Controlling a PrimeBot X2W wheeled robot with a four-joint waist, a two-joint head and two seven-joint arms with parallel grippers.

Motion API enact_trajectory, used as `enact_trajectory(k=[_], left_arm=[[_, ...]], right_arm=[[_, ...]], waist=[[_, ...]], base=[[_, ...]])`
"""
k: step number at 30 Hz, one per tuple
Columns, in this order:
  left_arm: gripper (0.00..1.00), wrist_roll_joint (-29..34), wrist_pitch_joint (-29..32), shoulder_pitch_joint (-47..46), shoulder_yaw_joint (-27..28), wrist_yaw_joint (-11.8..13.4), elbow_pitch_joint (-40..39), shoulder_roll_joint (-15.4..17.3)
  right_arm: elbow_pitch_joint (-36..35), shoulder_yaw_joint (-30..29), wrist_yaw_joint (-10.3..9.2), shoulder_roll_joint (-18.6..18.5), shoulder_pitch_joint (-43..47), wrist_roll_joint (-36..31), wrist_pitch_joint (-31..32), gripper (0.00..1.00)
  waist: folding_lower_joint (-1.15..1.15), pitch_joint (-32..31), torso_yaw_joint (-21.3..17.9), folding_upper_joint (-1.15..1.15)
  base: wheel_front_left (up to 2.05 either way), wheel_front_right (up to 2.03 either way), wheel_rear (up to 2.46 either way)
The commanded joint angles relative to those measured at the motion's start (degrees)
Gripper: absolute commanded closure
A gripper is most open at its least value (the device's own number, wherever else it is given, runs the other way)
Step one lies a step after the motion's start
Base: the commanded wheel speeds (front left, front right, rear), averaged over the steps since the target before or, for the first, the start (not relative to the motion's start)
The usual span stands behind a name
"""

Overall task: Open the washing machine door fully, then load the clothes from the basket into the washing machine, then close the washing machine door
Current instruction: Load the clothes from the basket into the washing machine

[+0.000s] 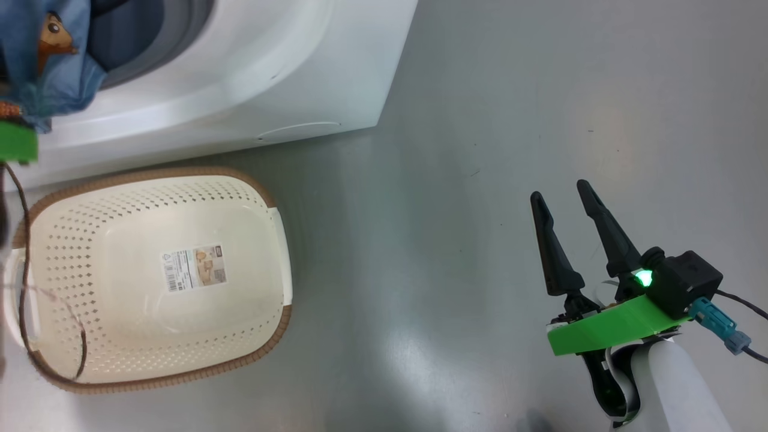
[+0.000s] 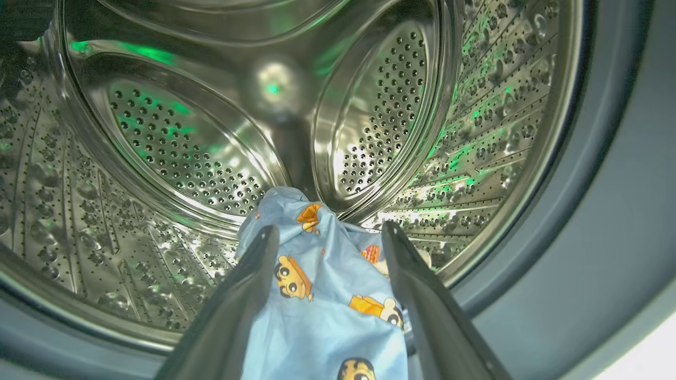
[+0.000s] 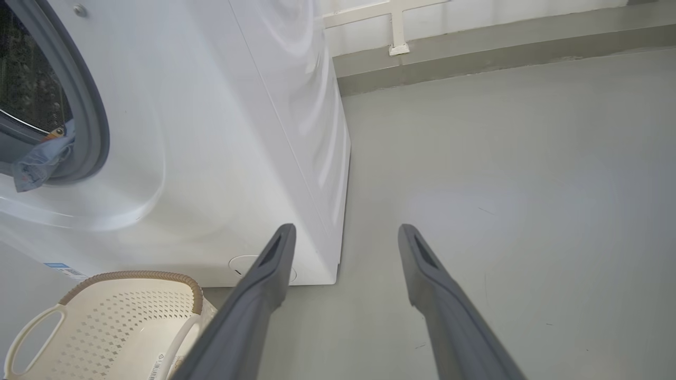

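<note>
Light blue fabric printed with small orange-brown cartoon figures, the clothes (image 2: 322, 316), lies closest to the left wrist camera, bunched between the two long dark fingers of the left gripper (image 2: 329, 228). The bundle's long axis runs along the fingers, and its crumpled tip points into the perforated steel drum (image 2: 185, 142) of the big white front-loading washing machine (image 1: 288, 72). These jaws stand spread as wide as the other arm's, released rather than clenched. The cloth fills the gap and touches both inner faces, with no sign of a squeeze.

In the head view the fabric hangs at the machine's mouth, in the top left corner. The right wrist view shows a fold of it draped over the lower lip of the grey rubber ring (image 3: 97, 132).

A small cream-white perforated plastic basket (image 1: 180, 172), a rounded rectangle with a brown woven-look rim, stands mouth up on the smooth grey floor (image 1: 480, 120), just in front of the machine's base. Its long axis runs left to right across the head view, and a barcode sticker (image 1: 194, 267) shows on its bottom. A thin dark cord (image 1: 21, 270) loops over its left end.

The right gripper (image 1: 559, 189) hangs over bare floor, well to the right of the basket and apart from the machine. Its fingers point up the head view, leaning slightly left. Its jaws are spread wide, gripping and touching nothing. A bright green bracket (image 1: 606, 327) sits behind them.
</note>
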Motion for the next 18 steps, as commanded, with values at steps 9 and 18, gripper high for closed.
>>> enact_trajectory(k=[9,18], left_arm=[[0.00,2.95,-0.30,10.96,8.26,0.51,-9.85,1.22],[0.00,5.30,-0.30,20.05,12.43,0.11,-15.00,-1.47]], right_arm=[[-1.09,1.23,0.16,0.06,0.69,0.40,-0.27,0.00],[-0.76,1.31,0.16,0.06,0.57,0.54,-0.27,0.00]], waist=[[0.00,-0.40,0.29,0.00],[0.00,-0.50,0.70,0.00]], base=[[0.00,0.00,0.00],[0.00,0.00,0.00]])
